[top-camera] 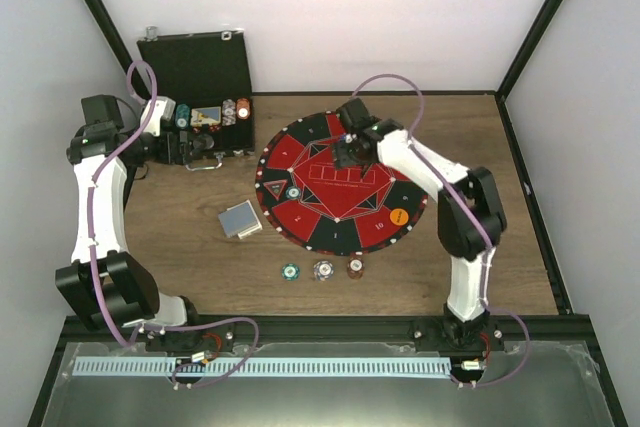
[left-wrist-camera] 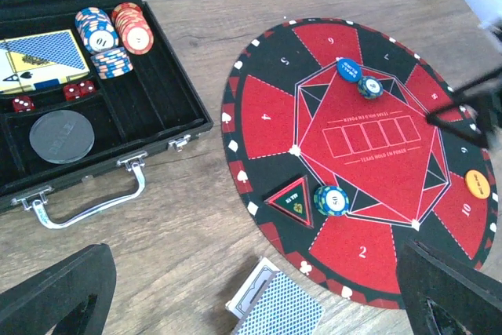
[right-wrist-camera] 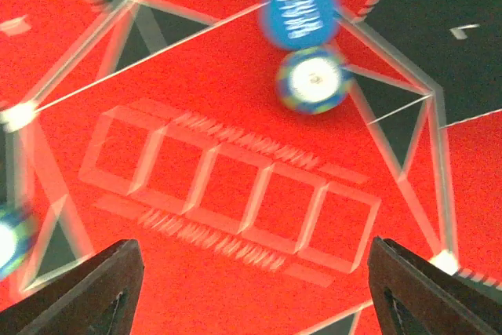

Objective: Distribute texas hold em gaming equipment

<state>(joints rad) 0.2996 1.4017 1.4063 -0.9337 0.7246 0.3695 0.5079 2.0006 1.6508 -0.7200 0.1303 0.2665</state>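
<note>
Two placed pieces, round blue marker disc (right-wrist-camera: pixel 300 11) and green-striped poker chip (right-wrist-camera: pixel 312 80), lie just beyond the spread, empty right gripper (right-wrist-camera: pixel 255 249); cased chips (left-wrist-camera: pixel 110 37) seem undealt.

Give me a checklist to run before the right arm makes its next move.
1. Right gripper open, nothing between its jaws: ok.
2. Blue marker disc and chip lying flat on the mat: ok.
3. Left gripper open and empty: ok.
4. Card deck uncovered on the table beside the mat: ok.
5. Chip stacks available in the case: ok.
6. Right wrist view sharp: not ok, blurred.
</note>
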